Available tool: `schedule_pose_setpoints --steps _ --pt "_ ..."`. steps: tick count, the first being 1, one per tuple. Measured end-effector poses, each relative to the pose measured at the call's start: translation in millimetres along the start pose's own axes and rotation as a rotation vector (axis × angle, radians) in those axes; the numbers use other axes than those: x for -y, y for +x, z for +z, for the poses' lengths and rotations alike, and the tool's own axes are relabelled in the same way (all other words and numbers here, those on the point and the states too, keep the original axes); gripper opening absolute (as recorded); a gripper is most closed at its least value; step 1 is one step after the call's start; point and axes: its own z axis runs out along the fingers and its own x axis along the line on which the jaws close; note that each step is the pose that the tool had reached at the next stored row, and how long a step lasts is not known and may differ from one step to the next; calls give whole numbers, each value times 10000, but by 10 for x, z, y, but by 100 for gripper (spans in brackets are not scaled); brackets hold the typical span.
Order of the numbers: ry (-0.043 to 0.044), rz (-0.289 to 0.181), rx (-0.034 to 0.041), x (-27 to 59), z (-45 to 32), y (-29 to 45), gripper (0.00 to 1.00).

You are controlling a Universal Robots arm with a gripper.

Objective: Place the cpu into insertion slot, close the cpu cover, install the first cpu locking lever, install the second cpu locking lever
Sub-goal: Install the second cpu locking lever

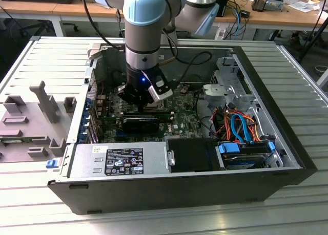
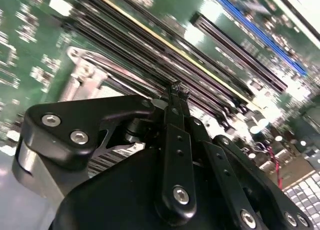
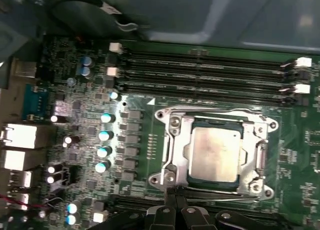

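We see the flat square silver-topped cpu [image 3: 215,154] in the silver-rimmed square insertion slot [image 3: 172,155]. The thin silver frame cpu cover [image 3: 248,151] lies over it (long black memory slots [image 3: 200,69] alongside).

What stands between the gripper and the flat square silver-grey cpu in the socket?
Nothing visible does. In the first wrist view the flat square silver-grey cpu lies bare inside the thin silver metal cover frame, and the gripper hangs at that frame's edge.

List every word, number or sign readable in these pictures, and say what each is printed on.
Nothing can be quoted as it reads.
Black label on the silver box, exterior view: white print and symbols, too small to read.
Circuit board, first wrist view: white markings, blurred; one white triangle near the socket corner.
Cpu metal top: no legible marking.
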Motion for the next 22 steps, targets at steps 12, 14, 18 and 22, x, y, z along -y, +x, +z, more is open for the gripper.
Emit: schedule_pose_setpoints --steps 12,14,18,22 --pt "-61 -7 13 -21 12 222 11" --pt "-65 -15 15 -22 10 222 11" --pt "-65 -15 16 -27 -66 225 11" --pt "-80 -33 -1 -38 -96 199 11"
